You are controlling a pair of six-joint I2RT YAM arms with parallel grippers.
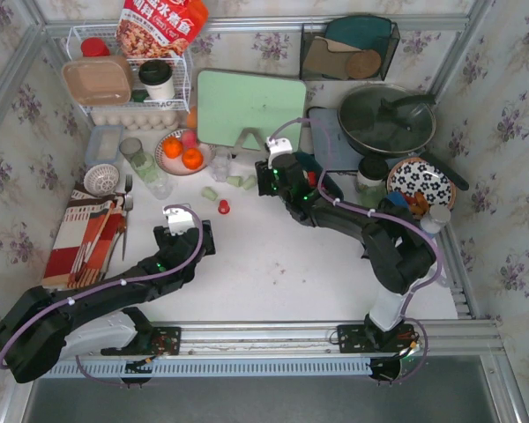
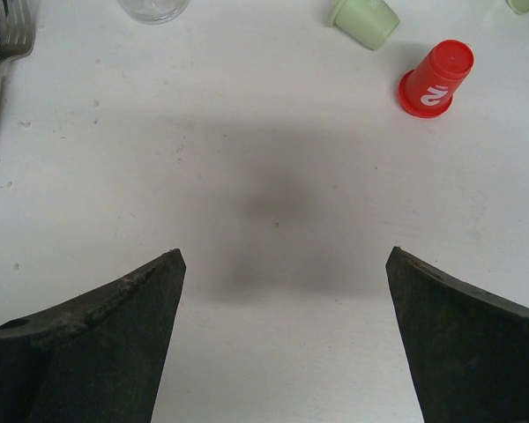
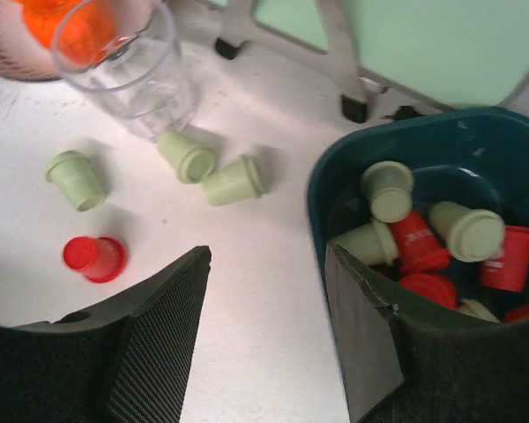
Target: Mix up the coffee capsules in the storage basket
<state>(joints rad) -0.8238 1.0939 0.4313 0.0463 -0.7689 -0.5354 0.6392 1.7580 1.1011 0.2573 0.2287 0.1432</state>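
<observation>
Poised at the near-left rim of the storage basket: right gripper, released and partly open, grasping nothing, 1 finger over the rim, the other over bare table; inside the basket, a loose heap of coffee capsules, at least 3 pale green and 3 red, tumbled against each other at odd angles; outside it on the table, 3 green capsules near the foot of a clear glass, 2 of them just beside each other, the 3rd apart to the left; nearer the camera, 1 red capsule alone; behind the basket, a pale green board propped on a stand; well apart toward the near left, left gripper, likewise released and empty, hovering over bare table, with the red capsule and 1 green one ahead of it to the right.
</observation>
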